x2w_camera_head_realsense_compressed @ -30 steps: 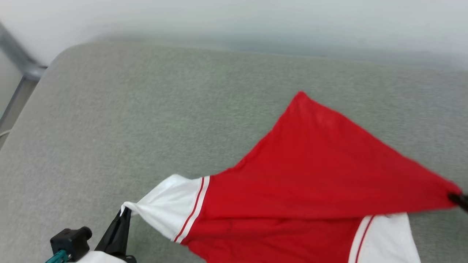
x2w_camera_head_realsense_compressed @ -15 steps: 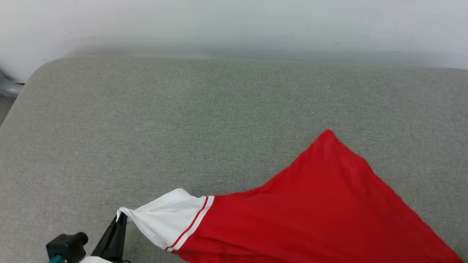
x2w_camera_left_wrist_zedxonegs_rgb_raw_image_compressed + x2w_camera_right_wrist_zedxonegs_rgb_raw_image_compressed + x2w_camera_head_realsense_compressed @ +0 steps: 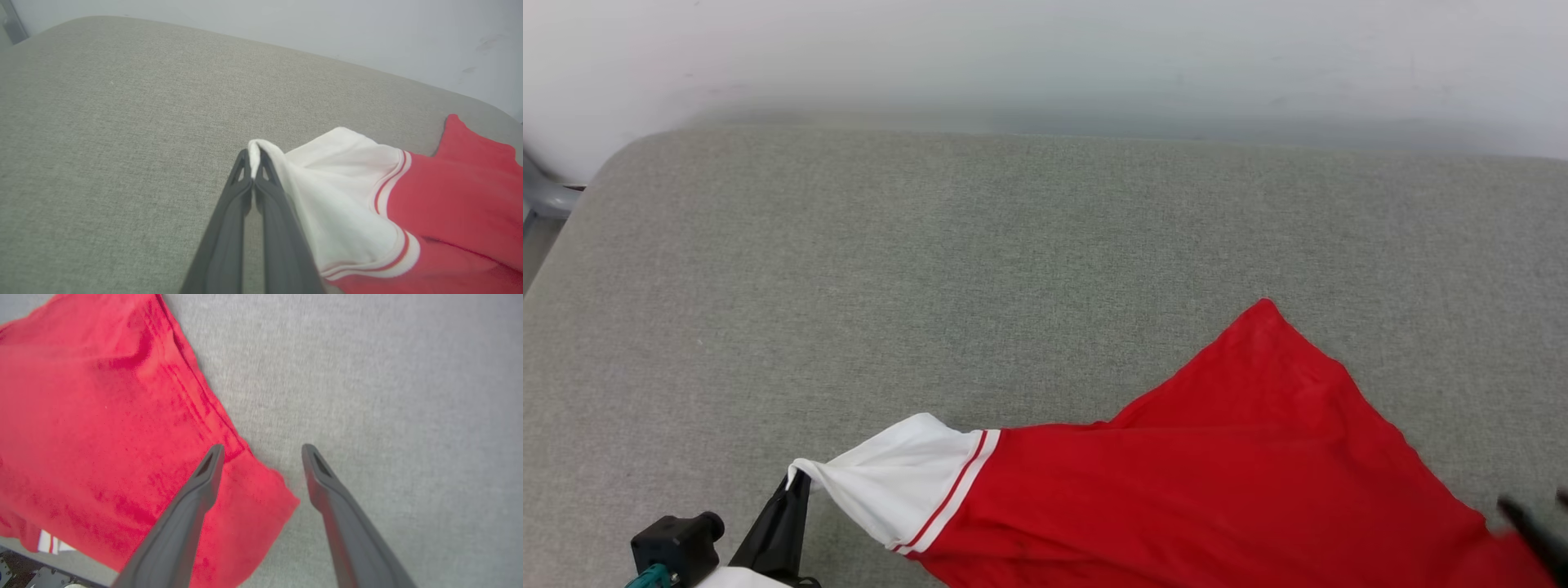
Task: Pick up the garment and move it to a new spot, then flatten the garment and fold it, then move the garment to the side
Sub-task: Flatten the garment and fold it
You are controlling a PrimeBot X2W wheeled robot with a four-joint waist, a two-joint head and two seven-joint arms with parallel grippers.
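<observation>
- Garment (image 3: 1217, 490), red with a white sleeve (image 3: 890, 478) trimmed in stripes, lies spread across the lower right of the head view on a grey fabric-covered surface (image 3: 849, 269).
- Left gripper (image 3: 795, 483), at the lower left: its fingers are closed on the sleeve's tip, which is drawn out to a point.
- Right gripper (image 3: 263, 451): its fingers are spread wide and grip nothing. They hang above the red hem corner (image 3: 261, 498), one over cloth and the other over bare surface.
- Pale wall (image 3: 1045, 57) runs along the top of the frame.
</observation>
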